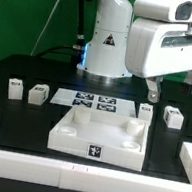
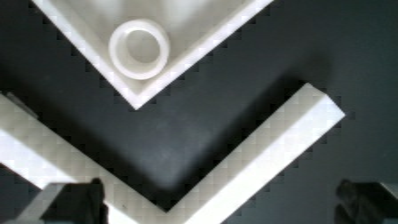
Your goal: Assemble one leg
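Gripper [image 1: 152,93] hangs over the exterior view's right side, near the leg [image 1: 146,111], apart from it; wrist view shows fingers [image 2: 71,200] spread wide, nothing between them; second leg [image 1: 170,118] just beside the first; third leg [image 1: 15,90] and fourth leg [image 1: 38,95] on the exterior view's left; tray [image 1: 71,141] front centre; marker board [image 1: 93,102] behind it.
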Controlling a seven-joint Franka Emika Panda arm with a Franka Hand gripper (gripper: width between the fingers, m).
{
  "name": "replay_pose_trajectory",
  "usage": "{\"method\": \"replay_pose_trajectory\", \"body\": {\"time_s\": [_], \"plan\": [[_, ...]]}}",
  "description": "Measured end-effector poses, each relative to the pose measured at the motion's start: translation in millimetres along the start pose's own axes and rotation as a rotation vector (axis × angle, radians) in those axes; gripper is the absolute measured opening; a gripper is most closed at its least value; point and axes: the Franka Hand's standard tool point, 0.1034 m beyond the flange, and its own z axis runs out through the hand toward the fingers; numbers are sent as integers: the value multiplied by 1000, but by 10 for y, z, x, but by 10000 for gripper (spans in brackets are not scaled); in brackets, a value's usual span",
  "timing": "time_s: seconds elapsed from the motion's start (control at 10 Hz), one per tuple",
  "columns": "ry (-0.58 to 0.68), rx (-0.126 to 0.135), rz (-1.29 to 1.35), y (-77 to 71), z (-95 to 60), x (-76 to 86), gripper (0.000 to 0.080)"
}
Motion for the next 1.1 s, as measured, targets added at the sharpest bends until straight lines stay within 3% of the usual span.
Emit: {"method": "replay_pose_trajectory", "body": {"time_s": [0.8,0.9,1.1], "plan": [[4,7,14,-4,1,-1,650],[10,-2,-23,-27,-18,-37,650],[62,-60,-194,-151,111,-301,650]]}}
